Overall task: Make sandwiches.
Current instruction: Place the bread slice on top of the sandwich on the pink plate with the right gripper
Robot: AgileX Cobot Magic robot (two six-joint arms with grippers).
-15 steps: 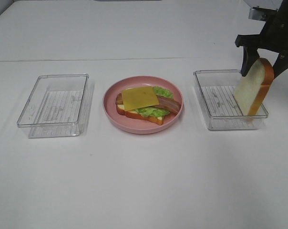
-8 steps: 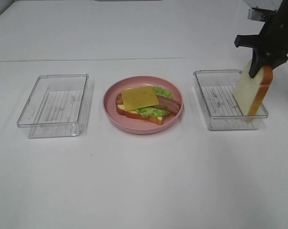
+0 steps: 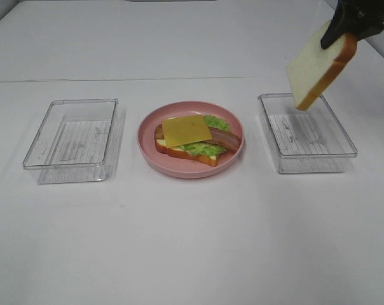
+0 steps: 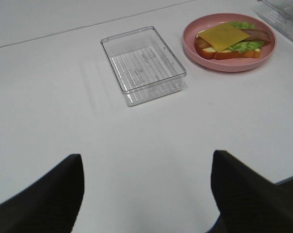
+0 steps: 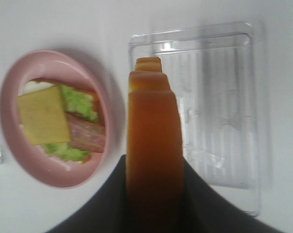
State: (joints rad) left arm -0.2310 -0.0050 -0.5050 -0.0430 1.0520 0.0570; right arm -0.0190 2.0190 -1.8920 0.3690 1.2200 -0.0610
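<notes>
A white bread slice (image 3: 318, 65) with an orange-brown crust (image 5: 154, 145) hangs tilted in the air above the right clear tray (image 3: 306, 133), and my right gripper (image 3: 351, 20) is shut on its upper edge. On the pink plate (image 3: 147, 149) lies the open stack: a bottom bread slice (image 3: 187, 154), green lettuce (image 3: 205, 149), a bacon strip (image 3: 225, 136) and yellow cheese (image 3: 187, 129) on top. My left gripper (image 4: 146, 194) is open with nothing between its fingers. It hovers over bare table near the left tray (image 4: 144, 63) and is outside the high view.
The left clear tray (image 3: 74, 136) and the right clear tray (image 5: 224, 121) both hold nothing. The plate (image 4: 224, 65) stands between them. A seam in the white table runs behind all three.
My right gripper has shut on the bread slice that stood leaning in the right tray and lifted it up and slightly left, clear of the tray. The left side is unchanged.
</notes>
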